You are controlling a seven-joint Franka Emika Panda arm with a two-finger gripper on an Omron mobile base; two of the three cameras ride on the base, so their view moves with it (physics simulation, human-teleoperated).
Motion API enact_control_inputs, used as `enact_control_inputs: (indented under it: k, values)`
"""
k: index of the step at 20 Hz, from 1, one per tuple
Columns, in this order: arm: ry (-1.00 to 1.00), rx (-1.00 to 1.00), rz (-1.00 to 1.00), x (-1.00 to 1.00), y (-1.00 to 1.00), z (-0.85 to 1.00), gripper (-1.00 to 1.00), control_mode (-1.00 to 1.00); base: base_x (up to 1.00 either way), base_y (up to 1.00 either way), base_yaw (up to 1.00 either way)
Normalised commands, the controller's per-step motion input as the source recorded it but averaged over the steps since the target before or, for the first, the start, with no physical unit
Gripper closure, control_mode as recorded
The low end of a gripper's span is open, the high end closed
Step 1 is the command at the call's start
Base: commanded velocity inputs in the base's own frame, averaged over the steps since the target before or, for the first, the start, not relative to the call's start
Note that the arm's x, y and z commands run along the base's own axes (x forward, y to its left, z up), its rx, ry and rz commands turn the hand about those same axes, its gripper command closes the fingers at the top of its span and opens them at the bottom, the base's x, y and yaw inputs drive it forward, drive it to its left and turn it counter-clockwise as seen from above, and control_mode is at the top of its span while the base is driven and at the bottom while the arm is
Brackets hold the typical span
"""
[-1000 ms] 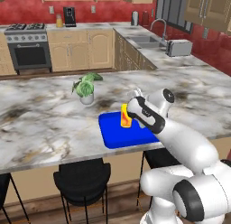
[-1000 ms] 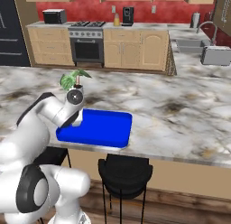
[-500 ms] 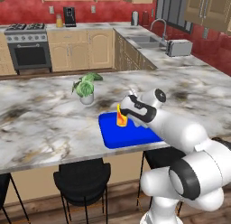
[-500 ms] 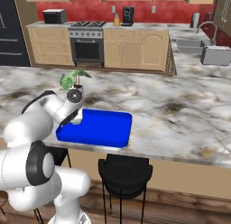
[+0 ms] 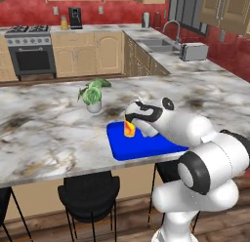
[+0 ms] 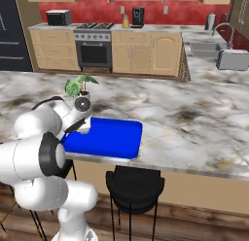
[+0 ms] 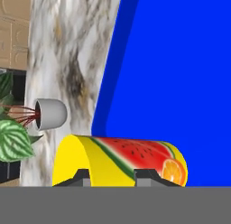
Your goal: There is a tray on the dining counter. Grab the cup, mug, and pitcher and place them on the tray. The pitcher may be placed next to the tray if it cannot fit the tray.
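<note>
End effector [image 5: 131, 123] clamped on the cup [image 5: 129, 129] — in the hand view both finger tips sit against the cup's [image 7: 119, 161] yellow wall, one on each side of it. Cup is yellow with a watermelon and orange print. In the left base view it stands upright over the far-left part of the tray [image 5: 161, 147], close to the tray's left rim; whether it touches the tray floor or hangs just above it, I cannot tell.

Key relation: cup directly below the end effector, long axis vertical, blue tray [image 7: 180, 74] under and ahead — judged, the placing needs only a short descent and release.

Surroundings: potted plant [image 5: 93, 93] in a white pot stands on the marble surface [image 5: 44, 133] just off the tray's far-left corner, near but apart from the cup. Remaining tray area looks bare. Black stool [image 5: 89, 191] below the surface edge — no obstruction.
</note>
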Motion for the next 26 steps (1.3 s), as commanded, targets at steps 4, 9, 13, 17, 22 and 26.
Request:
enact_control_inputs:
  k: [4, 9, 13, 17, 22, 26]
  values:
    - [0.0, 0.0, 0.0, 0.1, 0.0, -0.28, 1.0, -1.0, 0.0, 0.0, 0.0]
    - [0.0, 0.0, 0.0, 0.09, 0.01, -0.18, 1.0, -1.0, 0.0, 0.0, 0.0]
    - [0.0, 0.0, 0.0, 0.11, 0.03, -0.14, 1.0, -1.0, 0.0, 0.0, 0.0]
    - [0.0, 0.0, 0.0, 0.21, 0.05, -0.11, 1.0, -1.0, 0.0, 0.0, 0.0]
    - [0.0, 0.0, 0.0, 0.28, 0.06, -0.04, 1.0, -1.0, 0.0, 0.0, 0.0]
    - [0.0, 0.0, 0.0, 0.29, 0.01, -0.04, 1.0, -1.0, 0.0, 0.0, 0.0]
